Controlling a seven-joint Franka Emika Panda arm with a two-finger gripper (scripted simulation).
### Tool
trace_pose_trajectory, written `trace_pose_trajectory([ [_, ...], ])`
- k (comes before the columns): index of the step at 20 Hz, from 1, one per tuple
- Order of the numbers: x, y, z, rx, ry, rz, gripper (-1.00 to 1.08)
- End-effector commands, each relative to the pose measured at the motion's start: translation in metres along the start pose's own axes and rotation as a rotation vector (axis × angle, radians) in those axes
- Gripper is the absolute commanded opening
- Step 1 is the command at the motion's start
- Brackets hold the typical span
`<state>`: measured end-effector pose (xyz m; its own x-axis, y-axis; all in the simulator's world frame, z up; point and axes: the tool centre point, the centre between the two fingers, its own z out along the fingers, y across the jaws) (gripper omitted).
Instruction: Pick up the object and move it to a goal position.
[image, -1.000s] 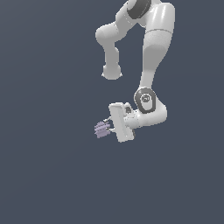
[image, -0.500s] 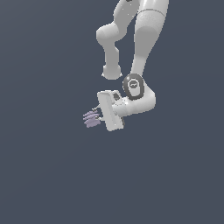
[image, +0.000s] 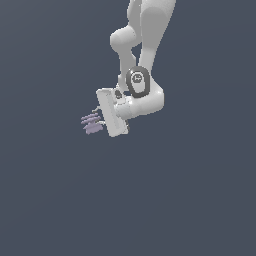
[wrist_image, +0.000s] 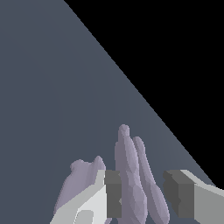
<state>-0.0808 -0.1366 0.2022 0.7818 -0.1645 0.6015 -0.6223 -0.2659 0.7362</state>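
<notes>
Mostly what surrounds me is one flat slate-grey surface (image: 45, 200), unmarked and evenly lit, filling the exterior view from edge to edge with no wall, seam or horizon to break it. Toward the exterior view's left sits the ridged lavender-grey object (image: 91, 123), its thin stacked discs sticking out sideways from my pincer (image: 99, 120). Just beside it, to the exterior view's right, is my white hand block, tilted, and behind that my wrist and arm (image: 145, 60) rise up out of the frame.

From the wrist view, the same grey surface (wrist_image: 52, 78) ends along a straight slanting edge, and past it everything is plain black. The object (wrist_image: 131, 183) stands between my two dark finger pads (wrist_image: 113, 194). One pad touches it. On the other side I cannot tell whether the pad meets the ridges, so I cannot tell if my pincer is truly clamped on the object or merely around it.
</notes>
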Motion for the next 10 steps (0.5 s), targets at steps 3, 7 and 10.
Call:
trace_pose_trajectory([
  [3,0.004,0.020,0.010,0.000,0.002,0.000,-1.00],
  [7,0.007,0.030,0.014,-0.002,0.004,0.001,-1.00],
  [10,0.008,0.032,0.015,-0.002,0.004,0.001,-1.00],
])
